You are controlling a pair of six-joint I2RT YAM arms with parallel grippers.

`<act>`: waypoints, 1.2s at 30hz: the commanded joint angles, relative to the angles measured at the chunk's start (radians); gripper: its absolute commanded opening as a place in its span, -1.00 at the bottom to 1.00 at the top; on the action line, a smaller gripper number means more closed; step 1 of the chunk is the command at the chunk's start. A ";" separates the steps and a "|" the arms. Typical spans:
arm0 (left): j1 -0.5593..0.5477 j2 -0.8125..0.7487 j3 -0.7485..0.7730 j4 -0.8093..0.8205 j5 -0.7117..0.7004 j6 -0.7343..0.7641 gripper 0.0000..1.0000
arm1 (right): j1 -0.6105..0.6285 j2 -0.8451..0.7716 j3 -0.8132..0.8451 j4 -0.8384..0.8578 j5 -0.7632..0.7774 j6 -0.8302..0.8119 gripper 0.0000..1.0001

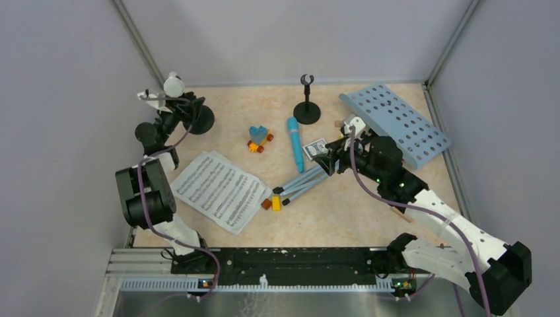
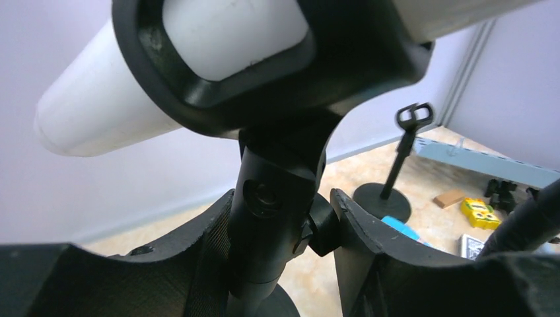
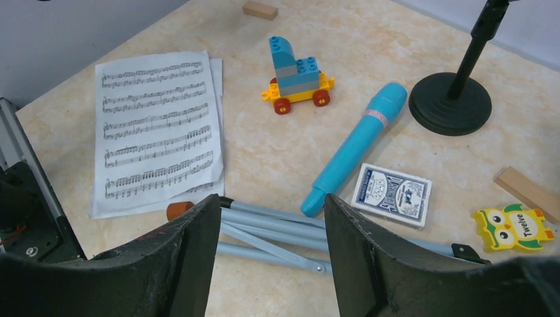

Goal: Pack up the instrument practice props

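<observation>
- My left jaws are closed on the stem of the black holder [image 2: 271, 198]. One finger lies against the stem and the other presses on its side knob.
- That holder is held up off the table at the far left of the worktop [image 1: 343, 218].
- The white toy microphone [image 1: 174, 84] sits in the holder's clip, just above my fingers.
- My right jaws stand partly open with nothing in them. They hang well above the light-blue tripod legs [image 3: 277, 228], which show in the gap between the two fingers. Neither finger touches the legs.
- The legs lie flat and folded together, with their black feet pointing toward the white sheet-music pages [image 1: 218, 188].
- Those pages lie flat, left of centre.
- The perforated music rack [image 1: 396, 122] lies at the far right of the worktop. My right arm hides the place where it would meet the legs.
- The blue toy microphone [image 3: 356, 152] lies flat in the middle, between the blue-and-orange toy car [image 3: 297, 72] and the card deck [image 3: 391, 193]. Its narrow end is just beside the legs.
- The second black holder [image 1: 307, 105] stands upright at the far middle, near the head of the blue microphone but apart from it.
- A yellow owl card [image 3: 512, 228] and a wooden block [image 3: 528, 191] lie to the right of the deck in my right wrist view.
</observation>
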 commanded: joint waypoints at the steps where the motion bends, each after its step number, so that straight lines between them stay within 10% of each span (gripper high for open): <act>1: -0.072 -0.178 0.047 -0.008 0.031 0.071 -1.00 | 0.003 -0.044 -0.007 0.008 0.014 -0.009 0.16; 15: -0.577 -0.710 -0.158 -0.577 -0.021 0.270 -1.00 | 0.004 -0.083 0.118 -0.321 0.163 0.140 0.16; 27: -1.052 -0.785 -0.375 -0.474 -0.096 0.264 -1.00 | 0.003 -0.516 -0.132 0.173 -0.331 -0.264 0.42; 36: -1.281 -0.579 -0.408 -0.308 -0.196 0.296 -1.00 | 0.005 -0.450 -0.033 0.075 -0.569 -0.417 0.51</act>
